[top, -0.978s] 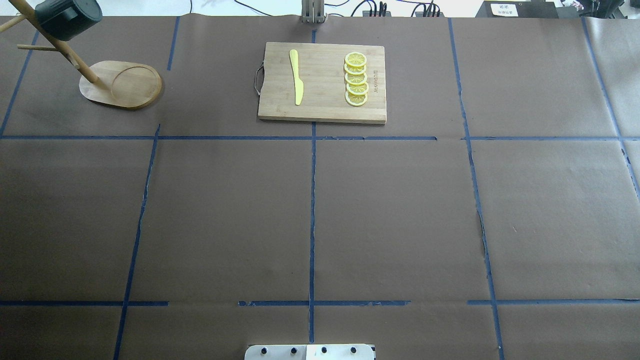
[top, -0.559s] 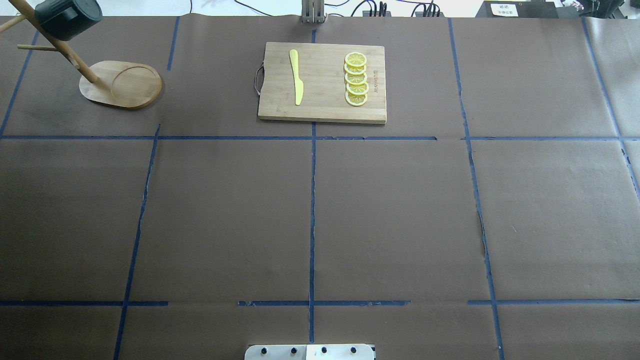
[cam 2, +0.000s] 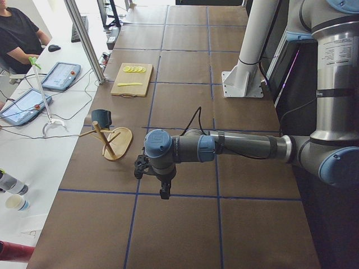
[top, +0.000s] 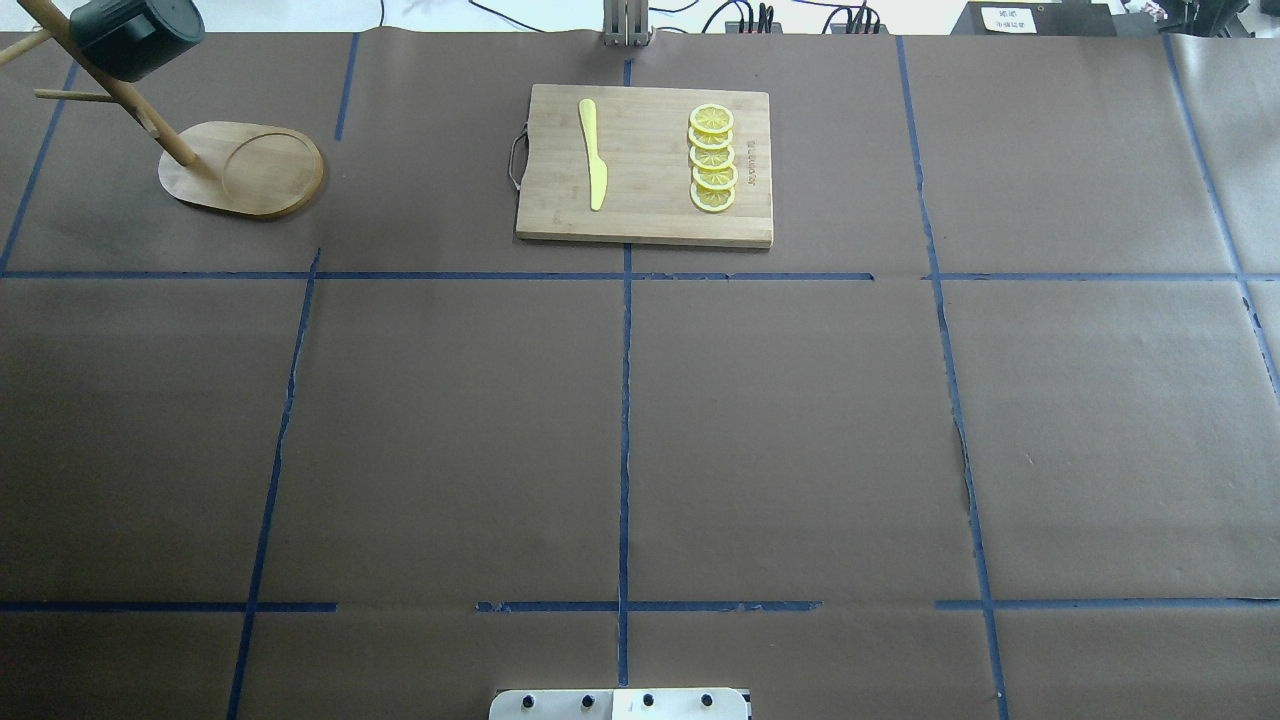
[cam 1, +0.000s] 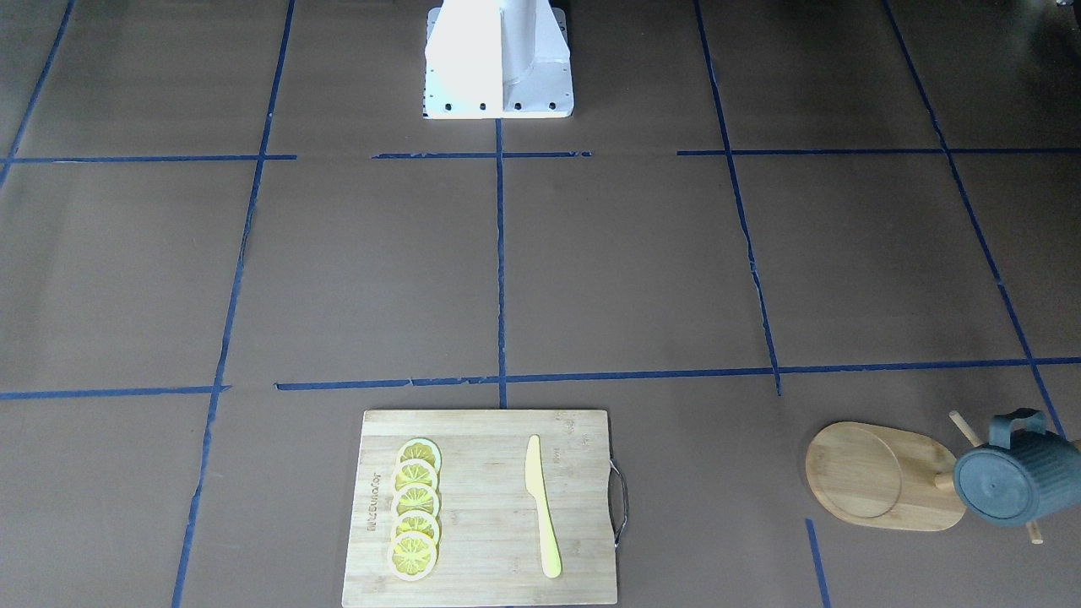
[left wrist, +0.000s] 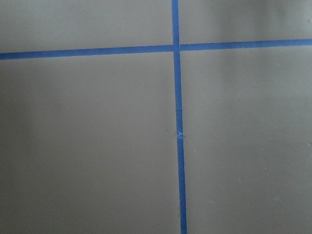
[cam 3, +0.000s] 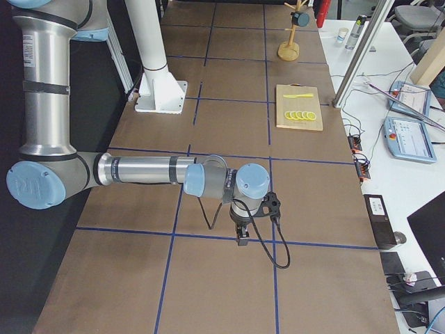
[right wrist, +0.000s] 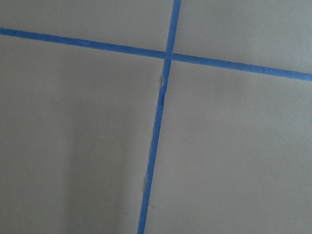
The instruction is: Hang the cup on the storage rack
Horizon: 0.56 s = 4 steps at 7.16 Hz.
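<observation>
Front-facing view: cup (cam 1: 1009, 485) up on the rack (cam 1: 878, 477), lying on its side with its bottom toward the camera and handle uppermost, clear of the oval base, at the near right corner of the surface (cam 1: 642, 270). Cutting board (cam 1: 490, 557) well apart from it, carrying a yellow knife (cam 1: 540, 507) and a row of lemon slices (cam 1: 415, 507). No arm in frame, only the white robot base at the top. Overhead view: cup (top: 135, 35) at the top of the rack's tilted-looking post, far left corner; rack base (top: 245, 170) bare; board at far centre, knife left of the slices. No claw in frame. Left side view: left claw (cam 2: 162, 190) hangs over a blue tape (cam 2: 185, 196) line on the surface, pointing down, well apart from the rack; cannot tell whether its fingers are apart or together. Cup sits high on the rack behind it. A seated person (cam 2: 17, 33) at the far desk. Right side view: right claw (cam 3: 241, 236) likewise over a tape line, pointing down, nothing seen in it; state cannot be told. Cup and rack small at the far end. Left wrist view: brown surface, tape cross only. Right wrist view: the same, tape cross slightly slanted.
</observation>
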{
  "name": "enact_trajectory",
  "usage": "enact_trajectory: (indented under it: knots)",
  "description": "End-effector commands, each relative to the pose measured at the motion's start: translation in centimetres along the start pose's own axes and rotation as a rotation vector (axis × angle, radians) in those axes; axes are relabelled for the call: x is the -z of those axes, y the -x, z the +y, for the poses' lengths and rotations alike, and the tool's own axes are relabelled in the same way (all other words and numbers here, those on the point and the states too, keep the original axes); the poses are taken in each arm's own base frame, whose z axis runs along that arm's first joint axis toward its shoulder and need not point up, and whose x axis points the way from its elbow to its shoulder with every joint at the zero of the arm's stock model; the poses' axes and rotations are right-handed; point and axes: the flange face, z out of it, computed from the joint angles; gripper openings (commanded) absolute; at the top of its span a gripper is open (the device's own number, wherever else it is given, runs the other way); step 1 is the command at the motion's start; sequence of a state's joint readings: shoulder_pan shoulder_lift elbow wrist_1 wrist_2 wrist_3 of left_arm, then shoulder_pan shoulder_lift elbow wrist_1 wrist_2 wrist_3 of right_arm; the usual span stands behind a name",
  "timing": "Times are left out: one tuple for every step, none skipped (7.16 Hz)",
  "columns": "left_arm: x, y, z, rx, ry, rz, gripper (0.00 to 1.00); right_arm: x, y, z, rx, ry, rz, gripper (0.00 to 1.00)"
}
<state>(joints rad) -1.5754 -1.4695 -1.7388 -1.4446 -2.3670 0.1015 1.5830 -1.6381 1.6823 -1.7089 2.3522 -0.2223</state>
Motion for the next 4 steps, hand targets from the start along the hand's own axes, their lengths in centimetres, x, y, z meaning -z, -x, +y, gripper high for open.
enact_trajectory:
  knots:
    - [-0.03, 0.03, 0.01, 0.0, 0.001, 0.0, 1.0, 0.6, 0.51, -0.46, 0.006, -0.012, 0.002, 1.0]
    - [-0.15, 0.15, 0.11, 0.003, 0.005, -0.001, 1.0, 1.13, 1.01, -0.58, 0.017, -0.022, 0.006, 1.0]
    - [-0.2, 0.27, 0.12, 0.006, 0.006, -0.007, 1.0, 1.24, 1.09, -0.67, 0.014, -0.024, 0.007, 1.0]
    - [-0.25, 0.32, 0.13, 0.007, 0.007, -0.007, 1.0, 1.3, 1.11, -0.74, 0.014, -0.025, 0.009, 1.0]
